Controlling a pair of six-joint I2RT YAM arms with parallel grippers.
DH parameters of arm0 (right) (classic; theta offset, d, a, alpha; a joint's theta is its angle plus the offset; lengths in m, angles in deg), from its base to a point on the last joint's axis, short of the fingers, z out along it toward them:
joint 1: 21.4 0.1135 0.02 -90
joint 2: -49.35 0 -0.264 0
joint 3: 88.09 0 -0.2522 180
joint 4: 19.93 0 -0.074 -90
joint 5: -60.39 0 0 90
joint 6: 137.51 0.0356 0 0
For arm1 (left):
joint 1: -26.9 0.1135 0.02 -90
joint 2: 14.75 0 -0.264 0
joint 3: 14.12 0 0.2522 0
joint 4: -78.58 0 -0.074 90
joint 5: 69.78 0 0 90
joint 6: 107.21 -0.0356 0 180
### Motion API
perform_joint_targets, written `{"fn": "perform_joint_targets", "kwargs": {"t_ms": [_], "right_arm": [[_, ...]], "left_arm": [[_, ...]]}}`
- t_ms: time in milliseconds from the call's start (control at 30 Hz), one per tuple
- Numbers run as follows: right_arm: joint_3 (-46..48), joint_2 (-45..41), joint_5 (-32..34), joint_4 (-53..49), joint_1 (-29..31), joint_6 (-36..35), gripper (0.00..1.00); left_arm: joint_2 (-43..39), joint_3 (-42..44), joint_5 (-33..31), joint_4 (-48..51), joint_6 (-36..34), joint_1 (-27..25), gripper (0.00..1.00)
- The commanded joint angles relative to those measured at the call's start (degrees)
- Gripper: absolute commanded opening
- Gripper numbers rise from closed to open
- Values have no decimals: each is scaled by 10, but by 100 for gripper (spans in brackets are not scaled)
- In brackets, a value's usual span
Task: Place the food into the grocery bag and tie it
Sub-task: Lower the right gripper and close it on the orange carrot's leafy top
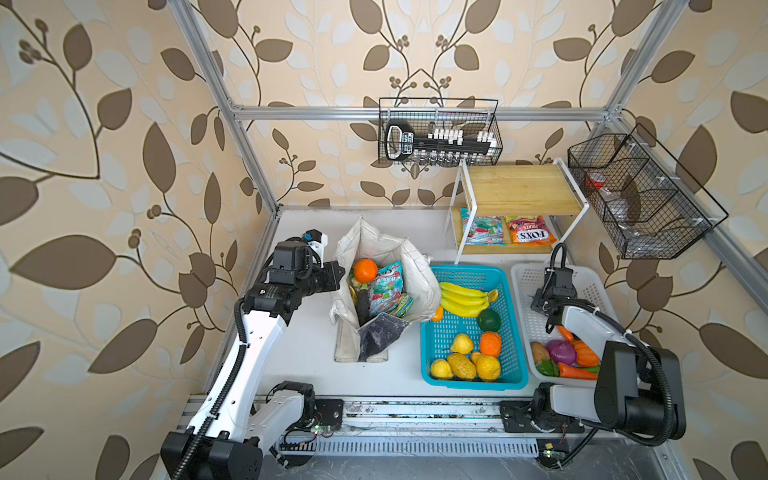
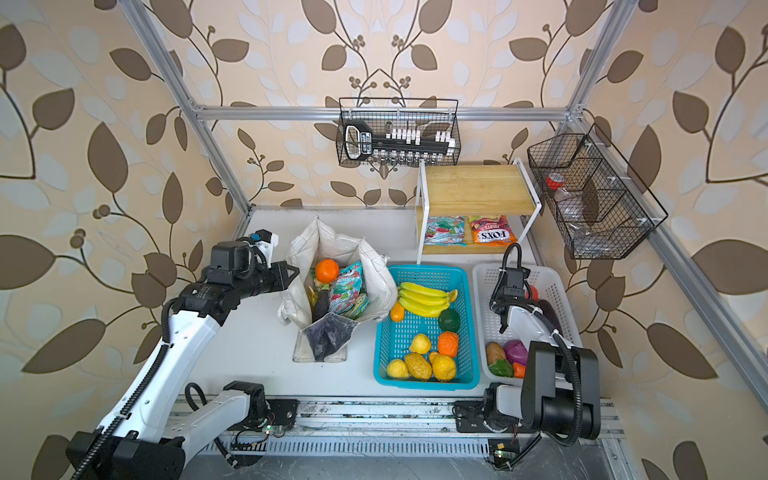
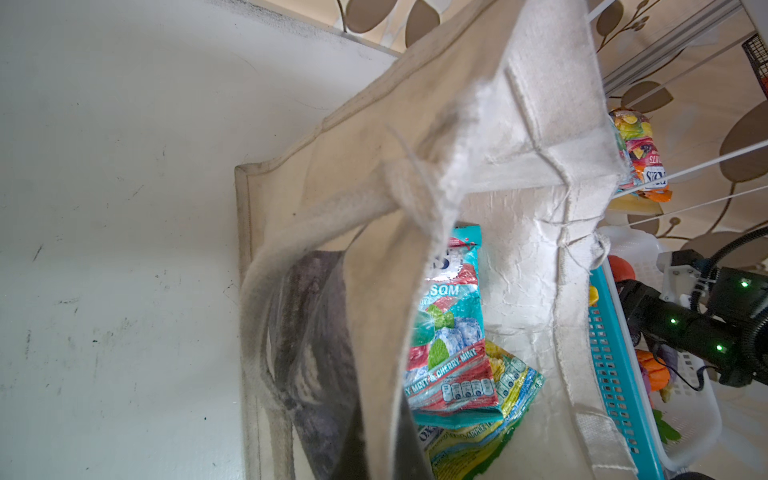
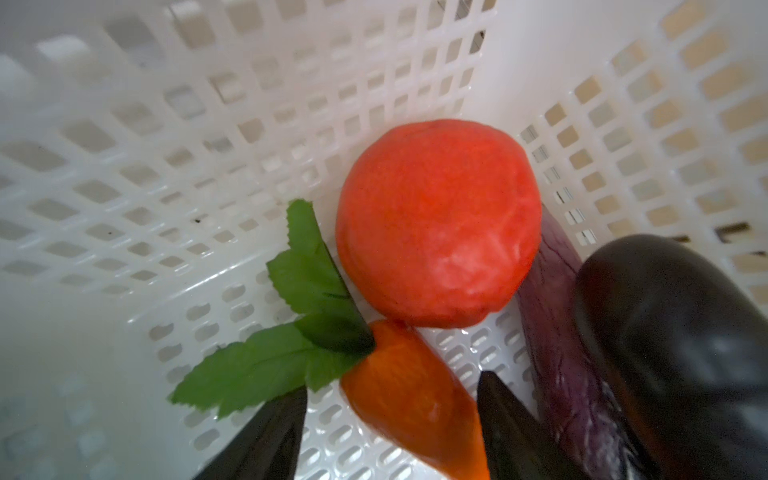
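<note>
White basket (image 4: 174, 137): carrot (image 4: 409, 409) inside right gripper (image 4: 395, 384)

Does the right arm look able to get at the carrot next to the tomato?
Probably yes: its tool is open astride the carrot, with nothing over it. The tomato and eggplant crowd close but leave the carrot's sides free.

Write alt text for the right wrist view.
The right claw, open, straddles an orange toy carrot with green leaves, lying on the floor of a white plastic basket. Just past the claw tips sits a round red tomato; alongside lie a slim purple eggplant and a fatter near-black eggplant.
</note>
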Motion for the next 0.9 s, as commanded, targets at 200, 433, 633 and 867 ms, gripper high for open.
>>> {"fn": "perform_joint_targets", "kwargs": {"t_ms": [200,433,633,867], "right_arm": [[-11,17,-8,-31,-7,27,65],[-17,32,-23,-34,-19,26,65],[-24,48,-46,-30,-19,11,62],[-17,59,-45,-16,-17,11,66]], "left_arm": [[-10,-14,13,1,0,-5,0],[-34,-14,-2,3,-4,-12,0],[-35,-16,1,6,-5,-13,0],[-44,-16,-7,7,-8,-13,0]]}}
